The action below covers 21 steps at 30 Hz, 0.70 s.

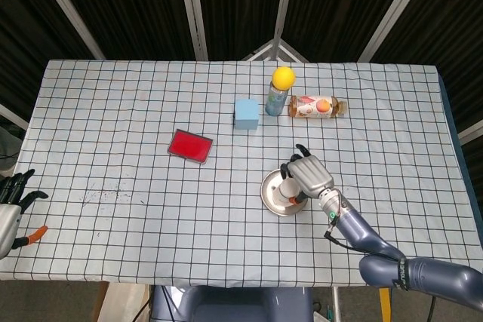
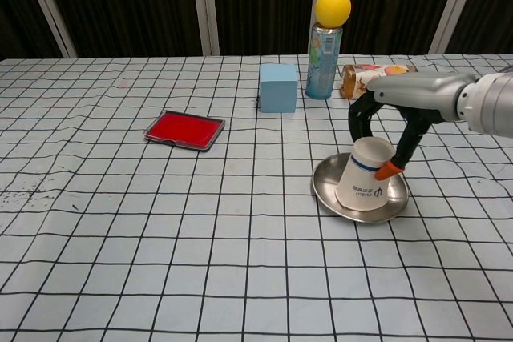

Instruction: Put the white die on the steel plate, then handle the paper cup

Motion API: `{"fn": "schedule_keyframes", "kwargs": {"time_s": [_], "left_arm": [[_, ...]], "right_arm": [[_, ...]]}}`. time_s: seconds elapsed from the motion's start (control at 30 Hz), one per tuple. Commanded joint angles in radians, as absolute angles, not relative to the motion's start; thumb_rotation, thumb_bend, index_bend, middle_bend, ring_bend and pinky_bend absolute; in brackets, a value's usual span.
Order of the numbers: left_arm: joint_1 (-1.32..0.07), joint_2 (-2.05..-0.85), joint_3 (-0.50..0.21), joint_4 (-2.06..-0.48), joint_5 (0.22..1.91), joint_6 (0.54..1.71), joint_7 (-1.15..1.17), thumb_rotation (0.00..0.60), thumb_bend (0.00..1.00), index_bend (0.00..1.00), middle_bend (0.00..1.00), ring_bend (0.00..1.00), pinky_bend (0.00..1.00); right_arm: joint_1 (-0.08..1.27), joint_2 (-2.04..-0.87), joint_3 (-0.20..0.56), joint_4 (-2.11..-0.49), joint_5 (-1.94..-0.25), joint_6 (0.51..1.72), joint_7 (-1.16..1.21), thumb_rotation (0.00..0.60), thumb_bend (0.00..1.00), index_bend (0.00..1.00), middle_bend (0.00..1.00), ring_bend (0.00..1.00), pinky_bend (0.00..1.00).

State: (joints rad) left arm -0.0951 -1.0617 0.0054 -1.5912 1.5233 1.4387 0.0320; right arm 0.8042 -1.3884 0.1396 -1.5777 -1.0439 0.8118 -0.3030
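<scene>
Paper cup [image 2: 367, 183], upside down on steel plate [image 2: 327, 196], gripped from above by right robot hand [image 2: 383, 130], likely covering the die; left robot hand [image 1: 13, 200] idle, fingers apart.

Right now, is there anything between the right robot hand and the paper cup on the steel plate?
No. The right robot hand is already around the inverted paper cup, which stands on the steel plate; nothing visible lies between them.
</scene>
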Motion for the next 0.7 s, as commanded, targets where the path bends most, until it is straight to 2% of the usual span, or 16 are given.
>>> {"fn": "schedule_keyframes", "kwargs": {"time_s": [0.03,0.27,0.4,0.47,0.7], "left_arm": [[-0.094,-1.061,0.005,-1.59,1.524,1.441,0.029,0.6,0.29,0.33,0.0,0.0,0.02],[-0.095,-1.06,0.001,-1.587,1.516,1.439,0.025,0.6,0.29,0.33,0.0,0.0,0.02],[-0.095,-1.062,0.001,-1.588,1.516,1.438,0.031,0.6,0.29,0.33,0.0,0.0,0.02],[-0.096,-1.064,0.003,-1.59,1.518,1.437,0.038,0.6,0.29,0.33,0.0,0.0,0.02],[-0.094,-1.067,0.005,-1.595,1.519,1.437,0.051,0.6,0.29,0.33,0.0,0.0,0.02]], "right_arm": [[0.813,-1.418,0.164,-1.558,-1.037,0.804,-0.256,0.6,0.31,0.65,0.54,0.27,0.0],[0.784,-1.509,0.21,-1.424,-1.069,0.883,-0.129,0.6,0.32,0.66,0.54,0.27,0.0],[0.766,-1.544,0.205,-1.342,-1.092,0.954,-0.16,0.6,0.33,0.72,0.55,0.28,0.0],[0.768,-1.533,0.19,-1.339,-1.06,0.945,-0.246,0.6,0.33,0.74,0.56,0.29,0.0],[0.807,-1.431,0.157,-1.483,-0.863,0.812,-0.435,0.6,0.34,0.82,0.58,0.31,0.0]]}}
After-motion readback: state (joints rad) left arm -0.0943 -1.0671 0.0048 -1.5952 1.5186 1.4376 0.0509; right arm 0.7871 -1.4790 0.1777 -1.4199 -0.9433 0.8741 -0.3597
